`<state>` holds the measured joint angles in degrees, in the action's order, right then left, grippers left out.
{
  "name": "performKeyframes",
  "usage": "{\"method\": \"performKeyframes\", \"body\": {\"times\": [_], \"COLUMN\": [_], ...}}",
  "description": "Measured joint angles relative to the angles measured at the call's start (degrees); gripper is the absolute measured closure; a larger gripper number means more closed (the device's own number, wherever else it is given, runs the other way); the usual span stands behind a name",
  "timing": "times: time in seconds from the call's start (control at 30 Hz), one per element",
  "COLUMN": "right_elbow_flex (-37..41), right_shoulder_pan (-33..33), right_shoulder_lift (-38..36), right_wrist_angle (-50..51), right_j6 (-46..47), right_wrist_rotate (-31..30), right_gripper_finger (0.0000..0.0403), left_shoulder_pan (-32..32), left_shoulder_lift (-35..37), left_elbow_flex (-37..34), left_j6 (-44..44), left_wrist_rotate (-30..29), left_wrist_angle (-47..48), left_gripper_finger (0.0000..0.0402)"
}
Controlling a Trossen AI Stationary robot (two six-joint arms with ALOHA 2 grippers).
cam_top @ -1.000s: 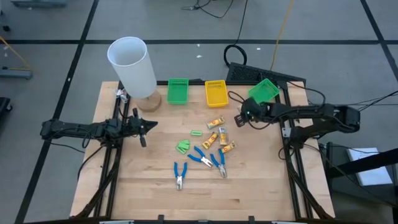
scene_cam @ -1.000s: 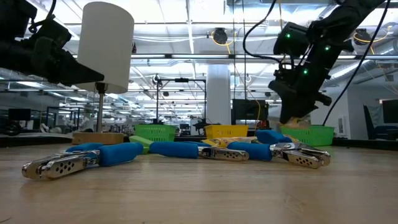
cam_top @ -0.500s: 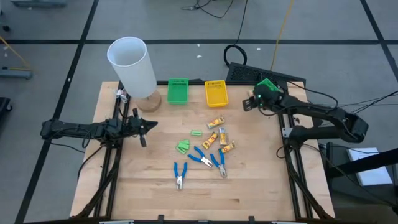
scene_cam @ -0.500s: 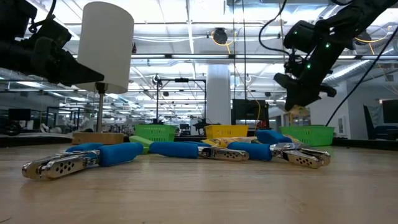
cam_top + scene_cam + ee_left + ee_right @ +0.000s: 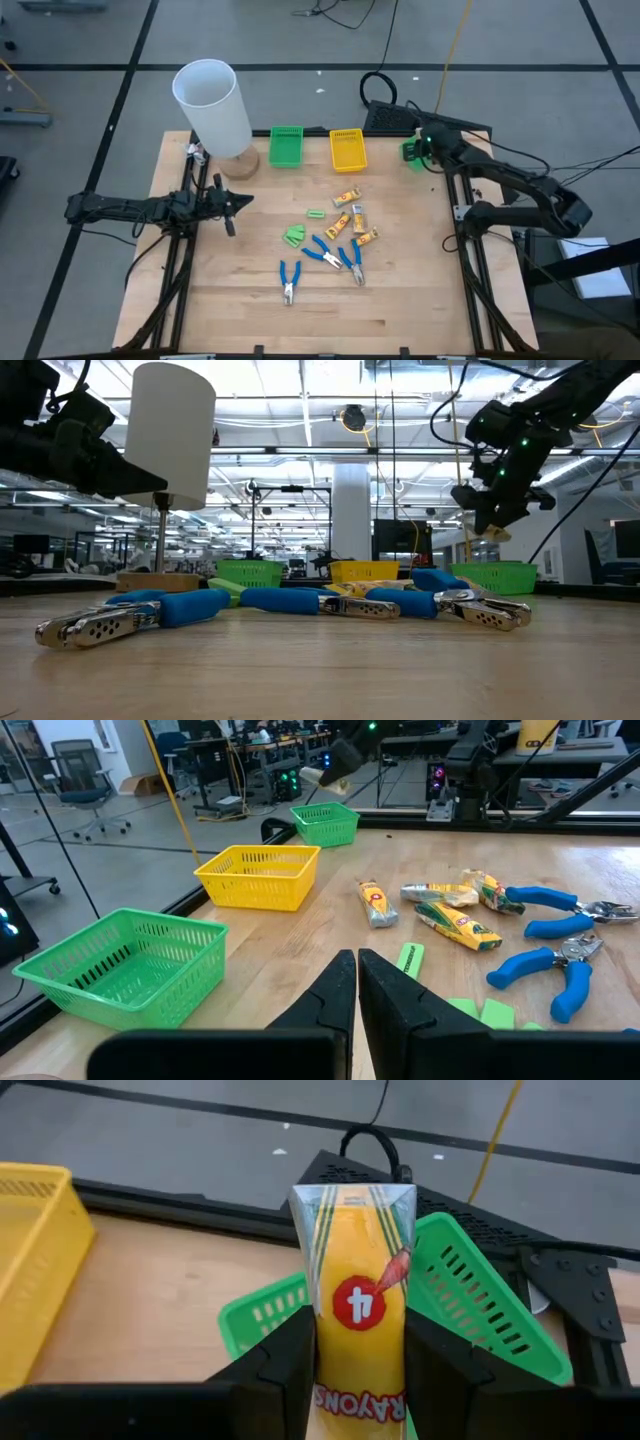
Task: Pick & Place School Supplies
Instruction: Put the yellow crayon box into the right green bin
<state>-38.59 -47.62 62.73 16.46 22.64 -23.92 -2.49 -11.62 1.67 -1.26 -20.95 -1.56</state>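
My right gripper [image 5: 420, 150] is shut on a yellow-orange crayon pack [image 5: 358, 1250] and hangs above a tilted green slotted bin [image 5: 470, 1305] at the table's far right corner. In the low view the pack [image 5: 489, 533] pokes out below that gripper [image 5: 497, 515]. Other crayon packs [image 5: 352, 218], light-green pieces [image 5: 294, 236] and blue-handled pliers [image 5: 322, 251] lie flat mid-table. My left gripper [image 5: 236, 204] waits at the table's left side, its fingers [image 5: 355, 982] shut on nothing. My right gripper pinches the crayon pack by its lower part [image 5: 358, 1380], one finger [image 5: 292, 1355] on each long side. The pack's sealed end [image 5: 355, 1195] sticks out past the fingertips. It is lifted clear, above the green bin.
A green bin [image 5: 286, 146] and a yellow bin [image 5: 347, 150] stand along the far edge. A tall white cylinder [image 5: 212, 105] on a wooden base rises at the far left. Cables and a black unit [image 5: 400, 118] lie beyond the far edge. Bare wood shows near the front edge.
My right gripper has carried the crayon pack from beside the pile toward the table's far right corner and a little upward, ending over the tilted green bin. It has stayed shut on the pack.
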Motion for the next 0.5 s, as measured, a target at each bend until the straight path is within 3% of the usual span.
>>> {"method": "performKeyframes", "body": {"times": [0.33,0.5], "right_elbow_flex": [6.2,8.5], "right_shoulder_pan": [-1.8,-1.8], "right_shoulder_lift": [4.3,4.3], "right_wrist_angle": [-15.2,-17.4], "right_j6": [-5.4,-5.4], "right_wrist_rotate": [0.0,0.0], "right_gripper_finger": [0.0284,0.0284], "left_shoulder_pan": [0.0,0.0], "left_shoulder_lift": [0.0,0.0], "left_elbow_flex": [0.0,0.0], "left_j6": [0.0,0.0], "left_wrist_rotate": [0.0,0.0], "left_wrist_angle": [0.0,0.0], "left_gripper_finger": [0.0380,0.0380]}}
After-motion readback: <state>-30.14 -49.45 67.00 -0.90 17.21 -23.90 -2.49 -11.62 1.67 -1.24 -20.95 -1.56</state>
